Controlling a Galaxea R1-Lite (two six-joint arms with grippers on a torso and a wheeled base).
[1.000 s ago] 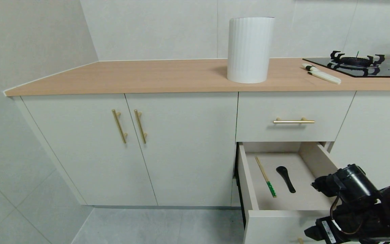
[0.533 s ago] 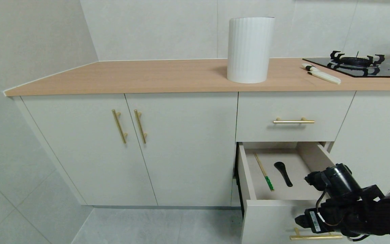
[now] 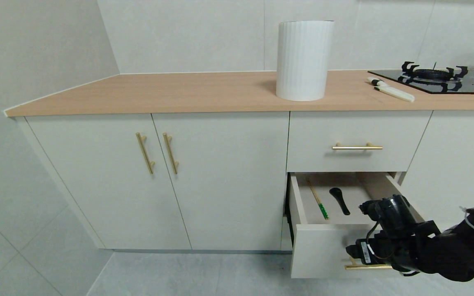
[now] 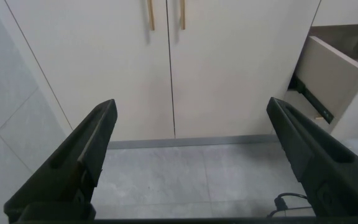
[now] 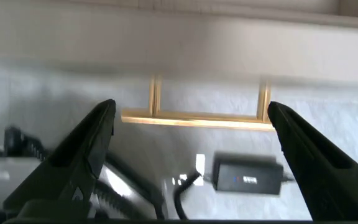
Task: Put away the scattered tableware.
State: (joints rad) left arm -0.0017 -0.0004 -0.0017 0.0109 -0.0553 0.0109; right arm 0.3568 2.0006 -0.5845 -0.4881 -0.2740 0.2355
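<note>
The lower drawer (image 3: 323, 250) stands partly open, with a pair of green-tipped chopsticks (image 3: 318, 201) and a black spoon (image 3: 340, 199) lying inside. My right gripper (image 3: 354, 253) is against the drawer front at its gold handle (image 3: 368, 267). In the right wrist view the gripper (image 5: 191, 109) is open, and the handle (image 5: 197, 118) lies across the gap between its fingers. My left gripper (image 4: 191, 112) hangs open and empty low in front of the cabinet doors, left of the drawer (image 4: 331, 68).
On the wooden countertop (image 3: 179, 92) stand a tall white ribbed cylinder (image 3: 304, 60) and a white-handled utensil (image 3: 391, 89) beside the black gas hob (image 3: 438, 78). The upper drawer (image 3: 357, 146) is closed. Two cabinet doors (image 3: 159, 181) are closed to the left.
The drawer has slid inward toward the cabinet, with my right gripper moving forward with its front. Less of the drawer's inside shows now.
</note>
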